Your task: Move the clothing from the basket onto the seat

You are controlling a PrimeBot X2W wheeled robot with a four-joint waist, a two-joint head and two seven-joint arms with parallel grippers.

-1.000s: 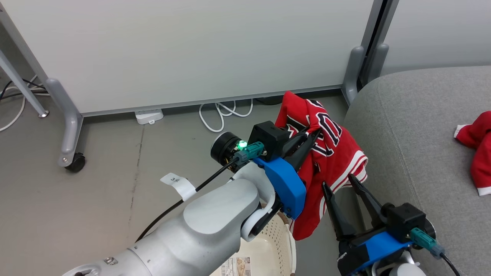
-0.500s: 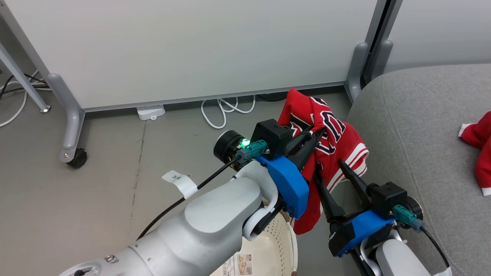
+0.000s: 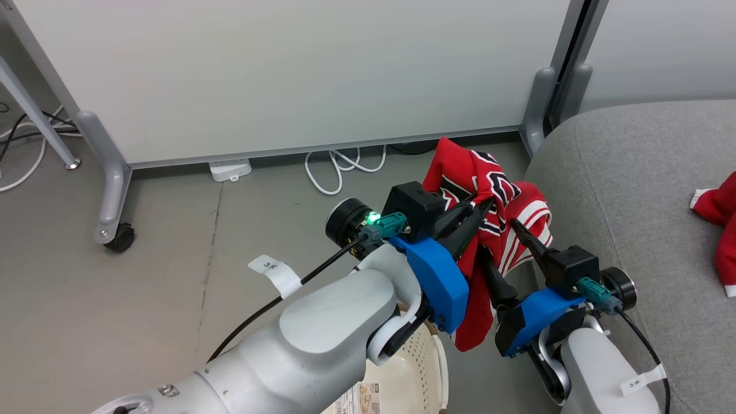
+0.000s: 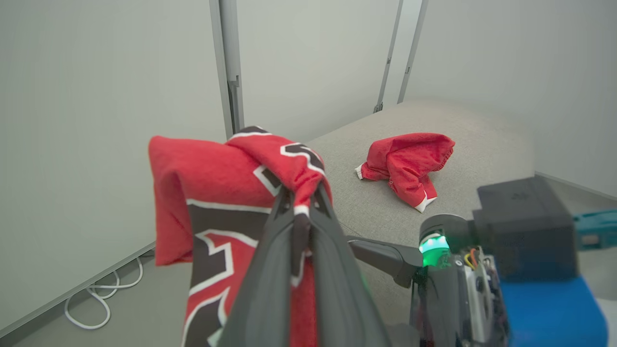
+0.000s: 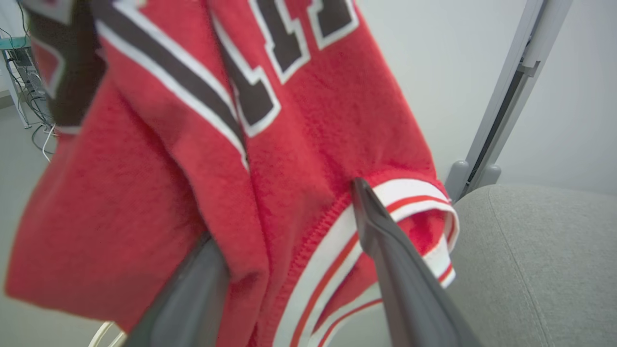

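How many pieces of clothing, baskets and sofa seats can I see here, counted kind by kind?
Red garments: 2, the lettered jersey and the plain red garment
Basket: 1
Seat: 1
Total: 4

Open stretch of grey seat (image 3: 621, 172) right of jersey (image 3: 512, 195); partition post (image 3: 539, 106) behind.

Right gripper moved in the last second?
Yes. Against the seat edge, the right gripper has advanced up the head view, open around the jersey hem.
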